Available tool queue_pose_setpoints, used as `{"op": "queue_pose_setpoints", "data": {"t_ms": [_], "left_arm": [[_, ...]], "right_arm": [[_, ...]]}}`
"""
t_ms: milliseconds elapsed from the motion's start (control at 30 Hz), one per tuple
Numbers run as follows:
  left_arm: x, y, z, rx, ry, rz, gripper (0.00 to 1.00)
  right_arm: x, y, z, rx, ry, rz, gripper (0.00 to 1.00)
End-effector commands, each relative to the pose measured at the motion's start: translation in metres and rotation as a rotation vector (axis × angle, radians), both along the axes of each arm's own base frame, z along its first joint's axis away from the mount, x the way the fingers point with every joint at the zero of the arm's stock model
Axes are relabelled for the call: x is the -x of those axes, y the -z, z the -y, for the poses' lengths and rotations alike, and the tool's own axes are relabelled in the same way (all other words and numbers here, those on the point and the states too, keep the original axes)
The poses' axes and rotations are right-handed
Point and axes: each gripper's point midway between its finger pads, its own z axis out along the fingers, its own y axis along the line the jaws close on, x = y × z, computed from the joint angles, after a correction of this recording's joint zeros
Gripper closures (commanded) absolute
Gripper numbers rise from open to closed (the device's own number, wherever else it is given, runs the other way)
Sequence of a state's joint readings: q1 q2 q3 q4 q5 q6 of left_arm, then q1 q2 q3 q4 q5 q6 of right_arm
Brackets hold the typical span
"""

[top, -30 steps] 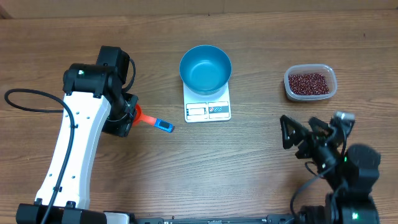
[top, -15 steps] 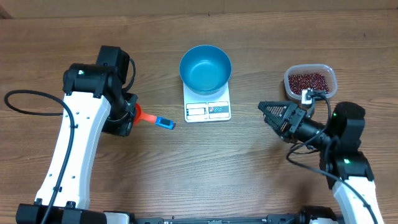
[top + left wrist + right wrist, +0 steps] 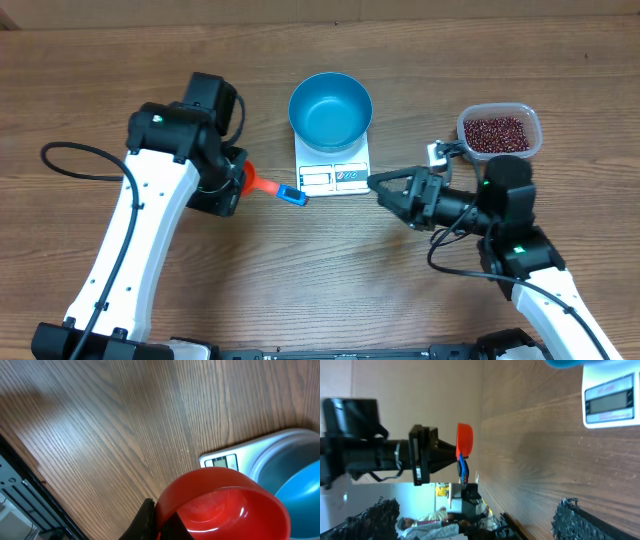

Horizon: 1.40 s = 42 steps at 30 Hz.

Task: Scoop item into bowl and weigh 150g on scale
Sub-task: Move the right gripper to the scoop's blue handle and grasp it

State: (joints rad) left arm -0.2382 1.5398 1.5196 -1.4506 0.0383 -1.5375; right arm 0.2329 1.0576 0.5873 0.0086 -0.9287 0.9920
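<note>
while one red scoop (image 3: 262,184) with a blue handle sits clenched in the left hand (image 3: 232,182), the table (image 3: 300,280) carries one of each thing: one blue bowl (image 3: 331,112), one white scale (image 3: 335,177), one clear tub (image 3: 462,132) and one heap of beans (image 3: 495,132) inside that tub. the bowl stands on the scale, just past the scoop's blue end, to the left hand's right. the left arm bends at the wrist, so its hand points almost straight down. the right hand (image 3: 380,190) lies low, pointing left, its two fingers spread wide and grasping nothing, fingertips near the scale's near right corner. the tub of beans sits behind this hand, apart from it.
</note>
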Motion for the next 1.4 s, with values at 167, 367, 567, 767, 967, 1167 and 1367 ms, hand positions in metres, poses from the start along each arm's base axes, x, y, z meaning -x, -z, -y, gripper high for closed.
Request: {"op": "queue_pose_setpoints", "data": {"t_ms": [167,367,567,767,967,1167,1367], "left_arm": [[-0.005,-0.012,0.041,0.058,-0.044,0.077,0.96],[-0.002,-0.013,0.062,0.083,-0.082,0.084,0.95],[0.003,-0.014,0.076,0.1,-0.098,0.086,0.96],[0.003,-0.014,0.079,0.12,-0.192,0.076,0.96],[-0.008,-0.018,0.088,0.168,-0.207,0.114,0.96],[-0.01,-0.02,0.097,0.216,-0.195,0.114,0.96],[-0.012,-0.021,0.108,0.244,-0.172,0.121,0.96]], "right_arm": [[-0.002,-0.007,-0.027,0.042,0.05,0.059,0.0],[-0.004,-0.026,-0.039,0.01,0.052,0.16,0.0],[-0.009,-0.026,-0.037,0.018,0.082,0.166,0.01],[-0.02,-0.026,-0.031,0.033,0.149,0.18,0.05],[-0.026,-0.047,-0.031,-0.042,0.186,0.204,0.05],[-0.026,-0.052,-0.031,-0.055,0.183,0.224,0.05],[-0.025,-0.05,-0.032,-0.051,0.181,0.218,0.05]]}}
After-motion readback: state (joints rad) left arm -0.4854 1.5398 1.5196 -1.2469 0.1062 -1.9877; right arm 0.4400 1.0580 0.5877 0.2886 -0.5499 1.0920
